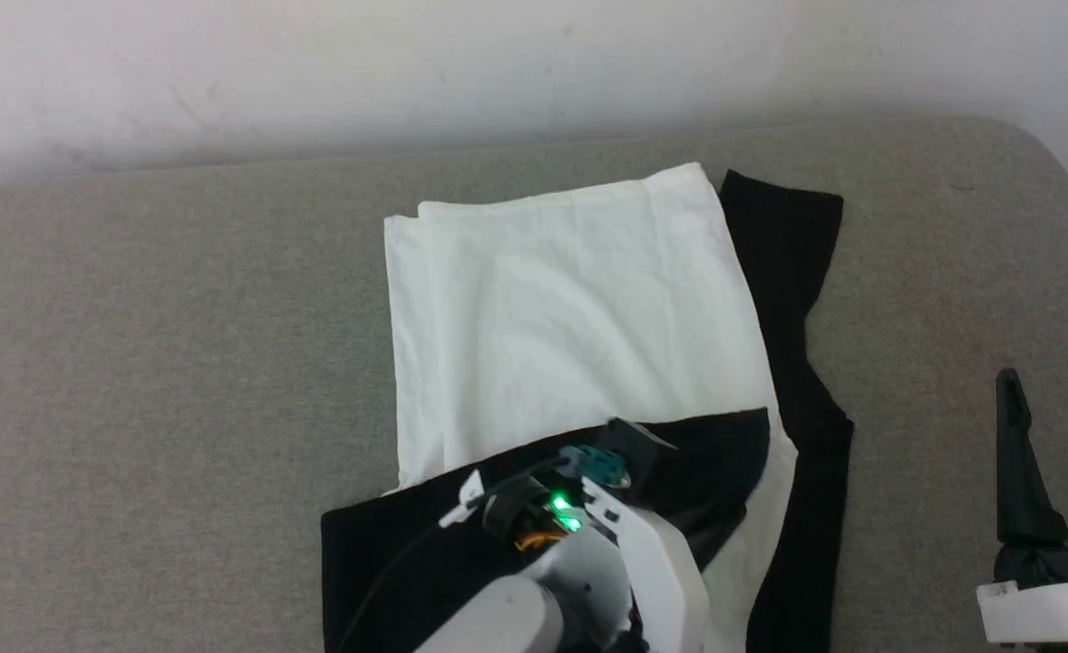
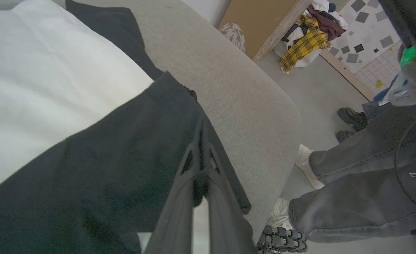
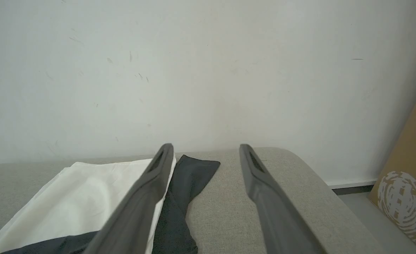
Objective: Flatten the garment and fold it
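Nearest the head camera, the left forearm is seen rising from the bottom edge over the near end of the garment, which is spread on the grey padded surface. Its long axis is set from the near edge toward the wall, almost straight up the view. The white panel is pointed at the wall, a black strip is run down its right side, and a black flap is laid slantwise across its near part. At the lower right the right gripper is held over bare padding, well apart from the cloth, its fingers spread wide with nothing between them. In the left wrist view the left gripper is shown with its fingers pressed together, clamped on black cloth at the flap's edge, and the flap is draped leftward over the white panel. A person's legs in dark trousers are seen beyond the surface's rim. In the right wrist view the parted fingers are seen in the air above the padding, with the garment's black strip and white panel lying behind the left-hand finger.
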